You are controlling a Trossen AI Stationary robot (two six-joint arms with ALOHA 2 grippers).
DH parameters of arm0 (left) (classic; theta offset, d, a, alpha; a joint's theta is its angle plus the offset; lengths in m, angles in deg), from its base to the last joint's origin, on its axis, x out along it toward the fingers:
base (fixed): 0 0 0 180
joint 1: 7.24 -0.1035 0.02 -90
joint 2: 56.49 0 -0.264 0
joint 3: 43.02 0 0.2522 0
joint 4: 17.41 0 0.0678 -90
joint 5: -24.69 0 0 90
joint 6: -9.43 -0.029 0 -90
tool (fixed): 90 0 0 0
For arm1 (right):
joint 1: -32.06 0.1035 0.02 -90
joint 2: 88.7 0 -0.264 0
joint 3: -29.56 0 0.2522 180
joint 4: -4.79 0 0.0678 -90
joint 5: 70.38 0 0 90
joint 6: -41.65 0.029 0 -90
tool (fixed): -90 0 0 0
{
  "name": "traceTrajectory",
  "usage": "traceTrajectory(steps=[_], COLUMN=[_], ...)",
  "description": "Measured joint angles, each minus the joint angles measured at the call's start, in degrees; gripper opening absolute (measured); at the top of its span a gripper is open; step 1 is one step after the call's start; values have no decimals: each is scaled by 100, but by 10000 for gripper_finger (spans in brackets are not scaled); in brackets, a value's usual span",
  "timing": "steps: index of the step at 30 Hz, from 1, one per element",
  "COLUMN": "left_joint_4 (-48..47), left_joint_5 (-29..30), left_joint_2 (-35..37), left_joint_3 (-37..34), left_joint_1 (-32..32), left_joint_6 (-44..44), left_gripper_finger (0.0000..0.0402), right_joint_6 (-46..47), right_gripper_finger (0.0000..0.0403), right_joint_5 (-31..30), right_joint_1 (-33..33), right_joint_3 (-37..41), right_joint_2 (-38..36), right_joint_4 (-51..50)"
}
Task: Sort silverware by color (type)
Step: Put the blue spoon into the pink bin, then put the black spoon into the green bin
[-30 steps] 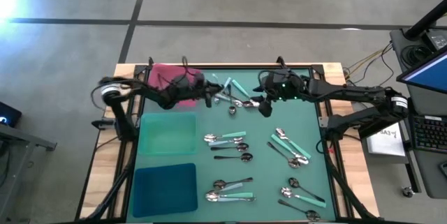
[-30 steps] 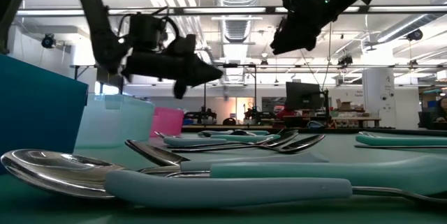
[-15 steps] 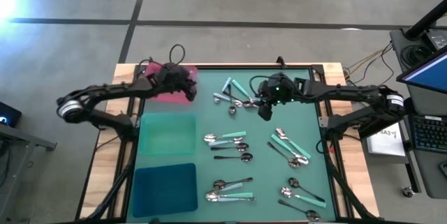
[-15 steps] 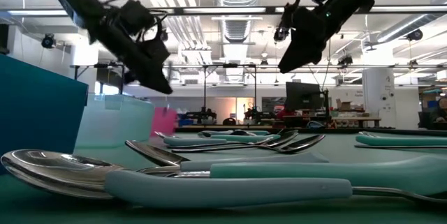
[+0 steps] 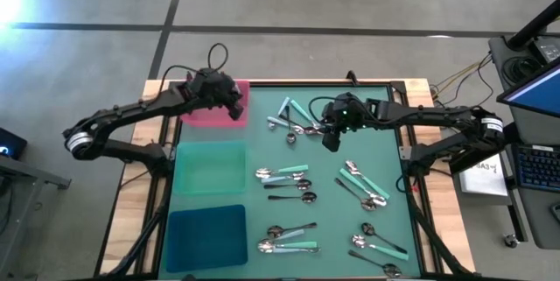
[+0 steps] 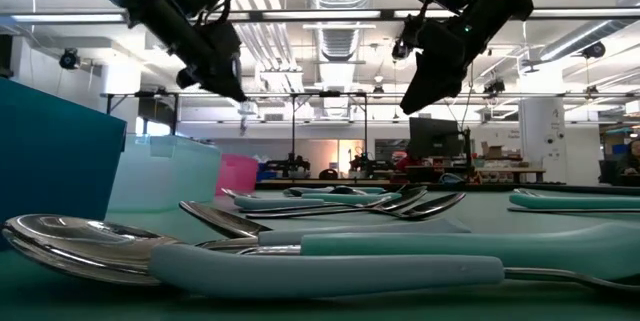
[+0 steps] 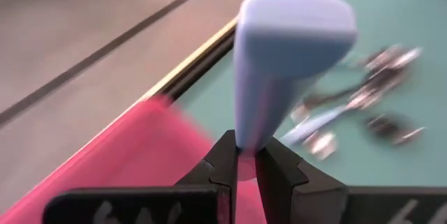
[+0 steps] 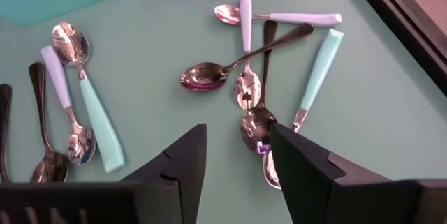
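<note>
I am holding one piece of silverware, a utensil with a pale blue handle (image 7: 279, 63), pinched between the fingers of my left end effector (image 5: 234, 108), which is closed tightly on it and hanging over the pink tray (image 5: 199, 110) at the far left of the counter (image 5: 332, 228). My right end effector (image 5: 330, 140) is hanging with its fingers spread apart and empty, above a small cluster of spoons (image 8: 248, 77) at the far middle. The other silverware (image 5: 284, 176) is lying scattered over the green mat.
</note>
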Motion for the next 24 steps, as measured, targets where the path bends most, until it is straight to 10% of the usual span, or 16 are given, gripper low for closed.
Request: traceTrajectory(steps=[11,24], left_joint_4=[-1780,-1714], left_joint_5=[1106,1109], left_joint_2=[-590,-755], left_joint_3=[42,96], left_joint_1=[-31,-31], left_joint_6=[243,164], left_gripper_finger=[18,147], right_joint_6=[22,651], right_gripper_finger=[145,142], right_joint_5=[1,0], right_joint_1=[0,-2], right_joint_3=[2,2], right_joint_2=[0,0], right_joint_4=[-6,-80])
